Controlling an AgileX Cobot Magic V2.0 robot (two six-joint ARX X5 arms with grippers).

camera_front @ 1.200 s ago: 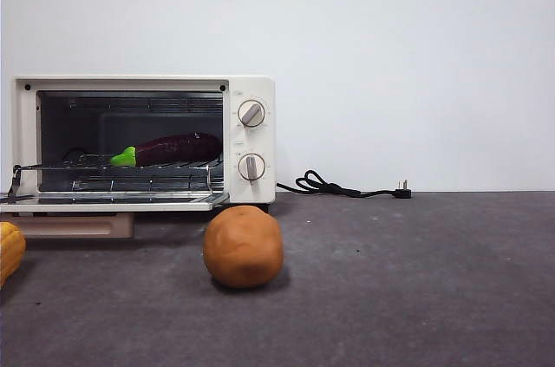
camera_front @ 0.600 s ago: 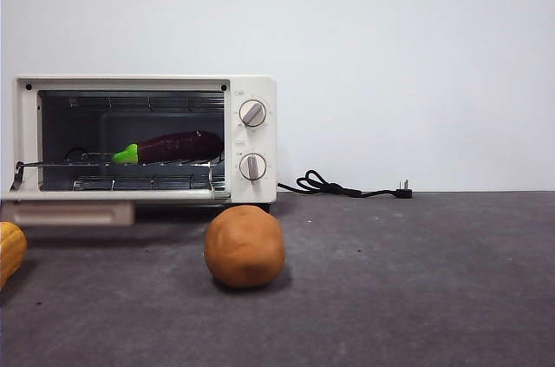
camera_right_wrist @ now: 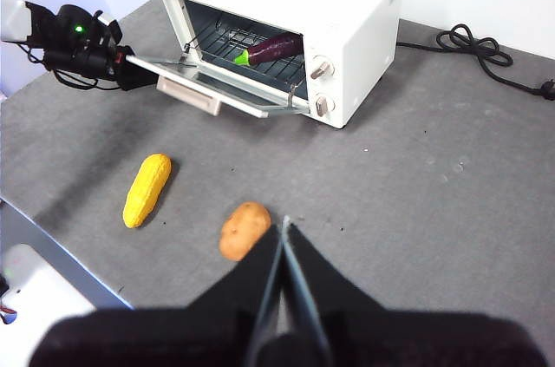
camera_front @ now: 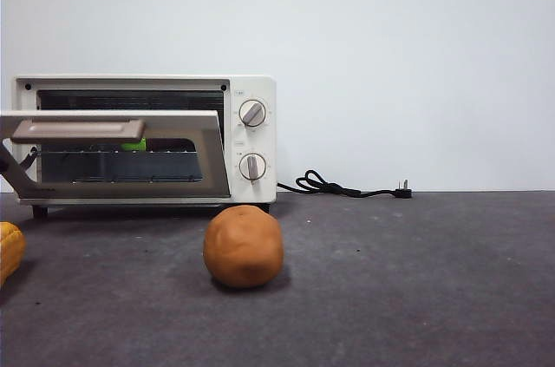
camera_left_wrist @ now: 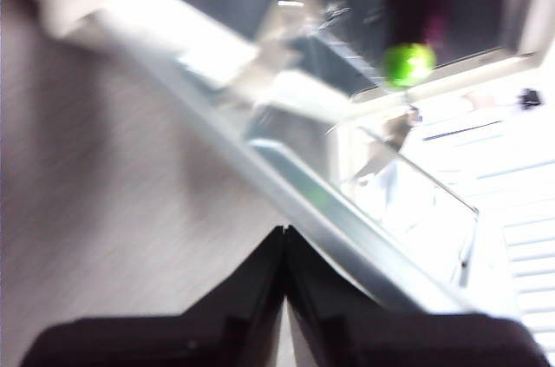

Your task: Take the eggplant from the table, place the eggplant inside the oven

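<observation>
The glossy dark purple eggplant (camera_right_wrist: 276, 46), green cap outward, is lying on the oven (camera_right_wrist: 351, 11) rack, just beyond the left gripper (camera_left_wrist: 284, 237), whose jaws are pressing together at the half-raised door (camera_front: 117, 152).

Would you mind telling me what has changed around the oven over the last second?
The oven door has swung up from lying flat open to roughly half shut, with the left gripper, fingers together, right beside it. The eggplant stayed on the rack inside, now mostly hidden behind the door in the front view. The brown ball, the yellow item and the cord stayed put.
</observation>
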